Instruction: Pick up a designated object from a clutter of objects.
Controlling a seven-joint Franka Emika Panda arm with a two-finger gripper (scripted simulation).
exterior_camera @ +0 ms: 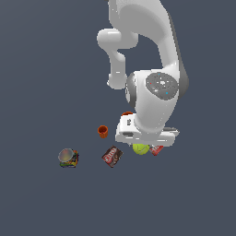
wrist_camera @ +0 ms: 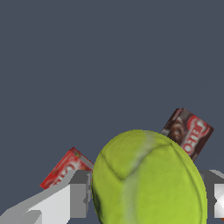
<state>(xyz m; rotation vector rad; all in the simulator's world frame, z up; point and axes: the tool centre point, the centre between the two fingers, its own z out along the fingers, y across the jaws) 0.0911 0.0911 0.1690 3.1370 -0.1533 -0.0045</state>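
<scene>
The yellow-green tennis ball (exterior_camera: 140,149) with faint white seams sits just under my hand in the exterior view. In the wrist view the ball (wrist_camera: 148,175) fills the space between my two grey fingers (wrist_camera: 78,192), which press against its sides. My gripper (exterior_camera: 142,144) is shut on the ball, low over the floor. Whether the ball is off the floor cannot be told. The clutter lies around it: a red packet (exterior_camera: 157,150) close at the exterior view's right and a brown-red packet (exterior_camera: 112,156) at its left.
An orange cup (exterior_camera: 103,131) stands left of the hand in the exterior view. A second orange cup (exterior_camera: 127,113) peeks out behind the wrist. A multicoloured can (exterior_camera: 68,157) lies far left. Both packets show in the wrist view (wrist_camera: 65,168) (wrist_camera: 189,132). The blue cylinder and purple ball are hidden.
</scene>
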